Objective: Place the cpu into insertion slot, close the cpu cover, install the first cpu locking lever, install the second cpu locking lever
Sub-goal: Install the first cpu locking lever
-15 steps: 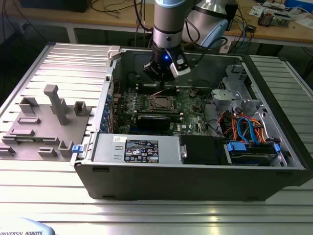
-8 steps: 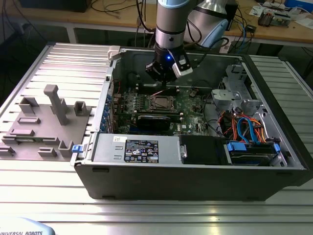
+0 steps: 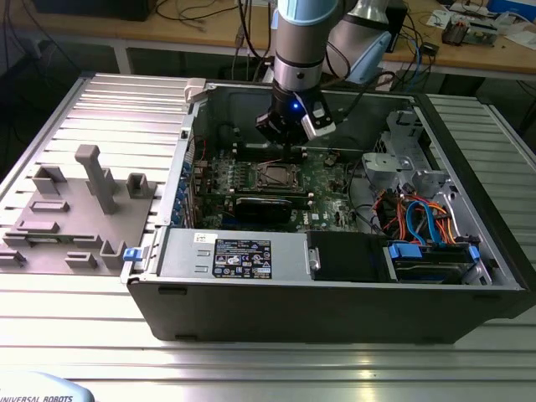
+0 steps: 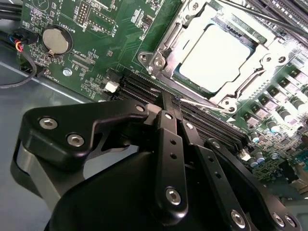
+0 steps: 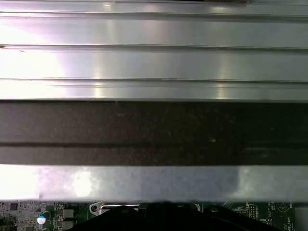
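The cpu [image 4: 219,57], a small flat square chip with a pale silver-grey metal top, sits in the insertion slot [image 3: 275,174] on the green motherboard [image 4: 110,48], directly ahead of the gripper's fingertips in the second wrist view.

- Open black computer case [image 3: 335,310] lying on its side on a ribbed aluminium table [image 3: 251,360]; grey and pale blue robot arm [image 3: 300,42] reaching down into it.
- Black graphics card [image 3: 266,207] on the near side of the socket, beyond the gripper's reach point.
- The cpu cover [image 4: 185,36], a thin silvery metal frame with an open centre, appears folded down around the chip.
- Black two-finger gripper [image 4: 172,103]: fingers pressed together, nothing visibly between them, tips just beside a thin silvery wire lever [image 4: 202,102] along the socket's far edge in the exterior view. Contact with the lever cannot be confirmed.
- Round silver coin battery [image 4: 54,40] off to one side of the fingers.

Risk, as a judgement: the lever is thin and springy; a tip sliding off it could scrape the black memory slots [image 4: 144,86] beside the fingers, or leave the lever unhooked and the cover loose.
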`<state>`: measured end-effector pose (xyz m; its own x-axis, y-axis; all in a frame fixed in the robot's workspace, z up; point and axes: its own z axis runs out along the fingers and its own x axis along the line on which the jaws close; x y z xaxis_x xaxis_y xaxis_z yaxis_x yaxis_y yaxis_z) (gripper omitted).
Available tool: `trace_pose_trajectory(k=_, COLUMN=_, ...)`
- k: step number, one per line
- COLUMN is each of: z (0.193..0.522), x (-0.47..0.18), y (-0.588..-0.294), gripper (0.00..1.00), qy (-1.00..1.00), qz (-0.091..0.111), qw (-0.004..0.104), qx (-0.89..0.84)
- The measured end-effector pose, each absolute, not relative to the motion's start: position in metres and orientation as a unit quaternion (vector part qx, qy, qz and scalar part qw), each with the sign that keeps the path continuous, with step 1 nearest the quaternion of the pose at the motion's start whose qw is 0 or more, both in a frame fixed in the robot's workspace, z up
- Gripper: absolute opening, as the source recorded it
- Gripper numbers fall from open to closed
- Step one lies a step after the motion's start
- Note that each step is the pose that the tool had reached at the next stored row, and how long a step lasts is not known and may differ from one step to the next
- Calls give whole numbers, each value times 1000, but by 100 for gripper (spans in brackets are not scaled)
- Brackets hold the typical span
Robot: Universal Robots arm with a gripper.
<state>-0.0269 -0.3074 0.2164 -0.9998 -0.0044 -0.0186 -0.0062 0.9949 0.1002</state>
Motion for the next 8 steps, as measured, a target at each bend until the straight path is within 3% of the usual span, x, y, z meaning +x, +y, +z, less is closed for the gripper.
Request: trace_pose_trajectory(k=8, z=209, x=-26, y=-307, gripper=11, qy=999, qz=50, qw=9, qx=-2)
